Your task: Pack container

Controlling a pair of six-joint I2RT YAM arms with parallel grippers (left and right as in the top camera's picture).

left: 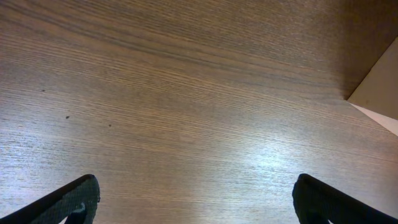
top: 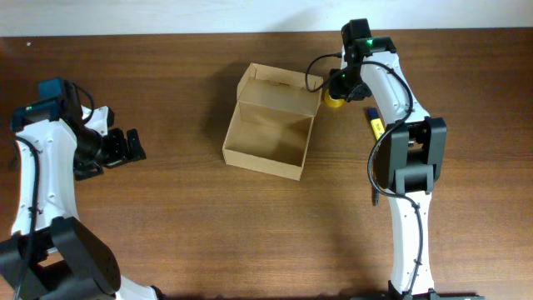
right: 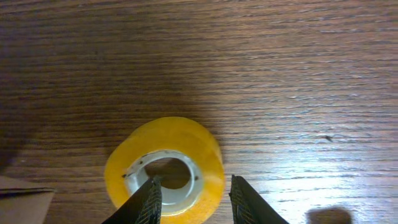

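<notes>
Container [top: 271,125]: tan cardboard, lid open

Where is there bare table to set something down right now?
Bare wood lies between the left gripper and the container, and along the front strip of the table between both arms. Crowded: right of the container, where the right gripper straddles the tape roll beside a blue-yellow item.

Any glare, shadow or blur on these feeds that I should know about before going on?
Left wrist: a pale glare patch washes out the grain of the table at lower right, and the tips of the left tool are dark and soft. Right wrist: the tape roll is fairly sharp, with shadow on the wood to its left. Overhead: even light, and the box shows clearly.
</notes>
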